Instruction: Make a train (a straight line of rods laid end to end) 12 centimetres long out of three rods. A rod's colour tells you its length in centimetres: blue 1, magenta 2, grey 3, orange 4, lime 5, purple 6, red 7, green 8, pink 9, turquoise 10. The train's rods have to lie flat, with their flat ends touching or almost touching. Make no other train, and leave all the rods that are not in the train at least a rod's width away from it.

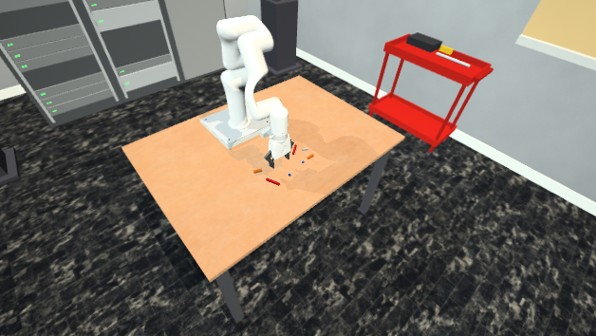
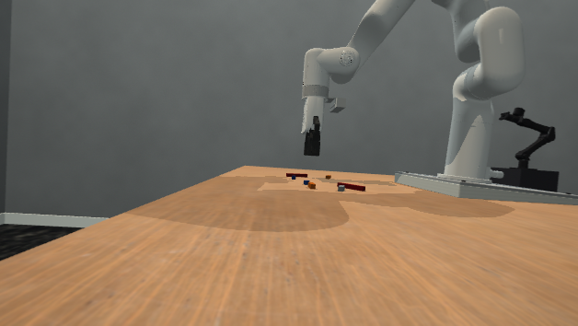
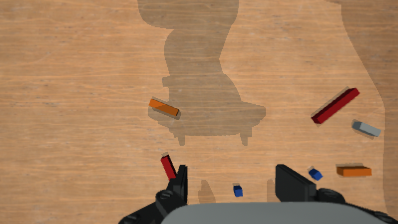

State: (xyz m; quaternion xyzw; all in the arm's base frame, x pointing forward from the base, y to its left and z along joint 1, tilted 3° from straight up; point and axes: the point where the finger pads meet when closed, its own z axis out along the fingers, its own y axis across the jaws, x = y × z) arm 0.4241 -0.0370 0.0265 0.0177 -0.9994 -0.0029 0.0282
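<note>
- One arm (image 1: 231,52) (image 2: 501,51) reaches over the table (image 1: 190,190) (image 2: 276,276) (image 3: 75,50); if you bring it down off-line, a finger could shove a rod you meant to leave.
- The gripper (image 1: 279,161) (image 2: 312,154) (image 3: 231,179) hangs above the rods, fingers spread fully wide, with nothing between them. Closing while turned across a rod's length would likely twist it or pinch its ends.
- Two reds: the first red (image 1: 294,149) (image 2: 352,187) (image 3: 335,105) lies near the grey, so fingers lowered round it might knock that neighbour. The second red (image 1: 272,181) (image 2: 296,175) (image 3: 168,167) has more room; in the wrist view a finger partly covers it, so check your aim from elsewhere.
- Two oranges: the first orange (image 1: 310,156) (image 2: 312,185) (image 3: 354,171) sits near a blue; the second orange (image 1: 257,171) (image 2: 328,177) (image 3: 164,107) lies apart, slanted. Set one down at its present slant and you would bend the train.
- The grey (image 1: 305,149) (image 2: 341,188) (image 3: 366,129) isn't needed: red, orange and blue make your 12. Nudge it too close and the spacing fails.
- Two blues: the first blue (image 1: 303,161) (image 2: 306,182) (image 3: 315,174) and the second blue (image 1: 289,175) (image 2: 294,178) (image 3: 238,191). Either is short enough to slip or tip if gripped off-centre. No train is built yet.
</note>
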